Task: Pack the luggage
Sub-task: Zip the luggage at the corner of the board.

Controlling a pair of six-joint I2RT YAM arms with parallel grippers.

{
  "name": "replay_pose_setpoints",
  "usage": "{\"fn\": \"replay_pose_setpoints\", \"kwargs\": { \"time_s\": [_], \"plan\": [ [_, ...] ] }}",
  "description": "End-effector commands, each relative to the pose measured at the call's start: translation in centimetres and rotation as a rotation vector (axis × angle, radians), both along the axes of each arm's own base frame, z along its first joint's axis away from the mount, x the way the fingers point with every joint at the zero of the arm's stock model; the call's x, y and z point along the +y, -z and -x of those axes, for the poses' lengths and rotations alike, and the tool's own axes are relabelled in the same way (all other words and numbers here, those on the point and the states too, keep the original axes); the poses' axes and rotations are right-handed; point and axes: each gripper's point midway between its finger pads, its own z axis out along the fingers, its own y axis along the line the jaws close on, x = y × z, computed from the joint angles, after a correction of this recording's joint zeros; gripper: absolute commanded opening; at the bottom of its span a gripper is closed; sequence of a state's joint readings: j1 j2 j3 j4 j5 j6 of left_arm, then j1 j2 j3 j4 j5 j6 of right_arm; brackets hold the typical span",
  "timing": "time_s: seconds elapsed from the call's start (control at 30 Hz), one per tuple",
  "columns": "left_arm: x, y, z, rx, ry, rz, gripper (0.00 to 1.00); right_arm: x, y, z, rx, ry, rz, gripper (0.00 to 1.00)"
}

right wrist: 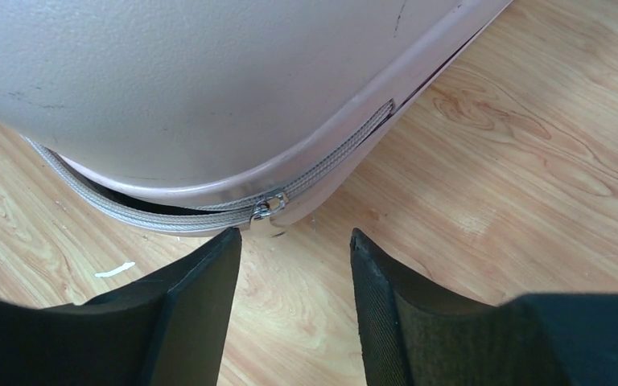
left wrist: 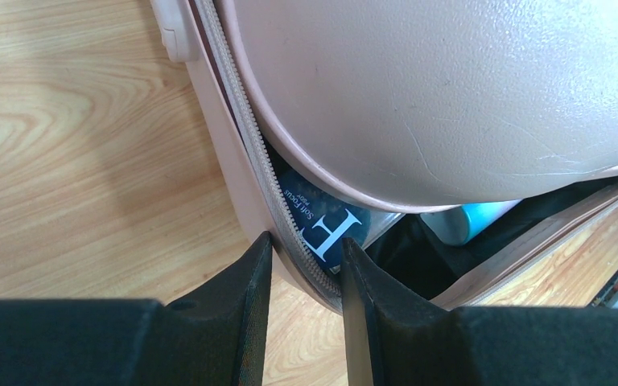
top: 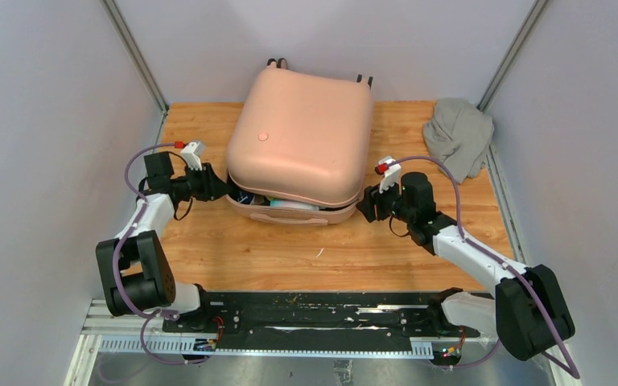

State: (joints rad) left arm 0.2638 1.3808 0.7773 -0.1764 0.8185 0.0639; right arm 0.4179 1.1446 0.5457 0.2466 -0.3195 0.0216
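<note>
top external view: a large pale pink hard-shell suitcase (top: 302, 141) lies flat at the far middle of the light wooden counter (top: 290, 265), its far edge close to the back wall. its lid sits slightly raised, with a narrow gap along the near rim. a broad strip of wood runs between that rim and the arm bases, and narrower strips run along each side. a crumpled grey cloth bundle (top: 459, 137) sits in the far right corner against the wall, well apart from the suitcase.

the left hand (left wrist: 304, 241) is at the near left corner, pinching the lower shell's zippered rim between narrowed fingers. inside the gap show a dark blue item with white lettering (left wrist: 322, 225) and a light blue cylinder (left wrist: 471, 219).

the right hand (right wrist: 294, 235) is at the near right corner, fingers spread and holding nothing. the silver zipper pull (right wrist: 267, 207) is just ahead of one fingertip.
</note>
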Motion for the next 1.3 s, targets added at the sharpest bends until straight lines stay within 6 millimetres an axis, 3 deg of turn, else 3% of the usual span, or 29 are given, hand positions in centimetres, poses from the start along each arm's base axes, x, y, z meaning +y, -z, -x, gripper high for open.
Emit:
{"fn": "replay_pose_setpoints", "kwargs": {
  "time_s": [0.0,0.1,0.33,0.53,0.63,0.67,0.77,0.87,1.07,1.27],
  "plan": [
    [1.3,2.9,0.5,0.045,-0.025,-0.105,0.07,0.4,-1.7,-1.4,-0.060,-0.007,-0.014,0.57],
    [1.6,2.9,0.3,0.046,-0.034,-0.123,0.01,0.6,-1.6,-1.5,-0.060,-0.021,-0.024,0.55],
    [2.8,2.4,-1.0,0.034,-0.081,-0.166,0.00,2.7,-1.5,-1.0,-0.039,-0.150,-0.079,0.43],
    [4.3,2.3,-2.2,0.035,-0.132,-0.222,0.00,3.1,-1.3,-1.1,-0.031,-0.152,-0.102,0.15],
    [4.4,2.3,-2.3,0.036,-0.137,-0.222,0.00,3.2,-1.3,-0.9,-0.017,-0.150,-0.121,0.10],
    [4.5,2.2,-2.4,0.034,-0.143,-0.226,0.00,3.2,-1.3,-0.7,-0.009,-0.151,-0.131,0.13],
    [5.1,2.0,-2.7,0.023,-0.161,-0.257,0.00,2.7,-0.9,-0.2,0.004,-0.114,-0.145,0.37],
    [6.0,1.8,-3.1,0.016,-0.191,-0.288,0.00,1.9,-0.7,0.0,-0.024,-0.068,-0.146,0.51],
    [6.3,1.5,-3.4,0.017,-0.210,-0.286,0.00,2.2,-1.2,-0.1,-0.046,-0.089,-0.162,0.60],
    [5.9,1.2,-3.1,0.016,-0.201,-0.272,0.00,3.7,-1.5,-0.3,-0.032,-0.166,-0.182,0.60]
  ]
}}
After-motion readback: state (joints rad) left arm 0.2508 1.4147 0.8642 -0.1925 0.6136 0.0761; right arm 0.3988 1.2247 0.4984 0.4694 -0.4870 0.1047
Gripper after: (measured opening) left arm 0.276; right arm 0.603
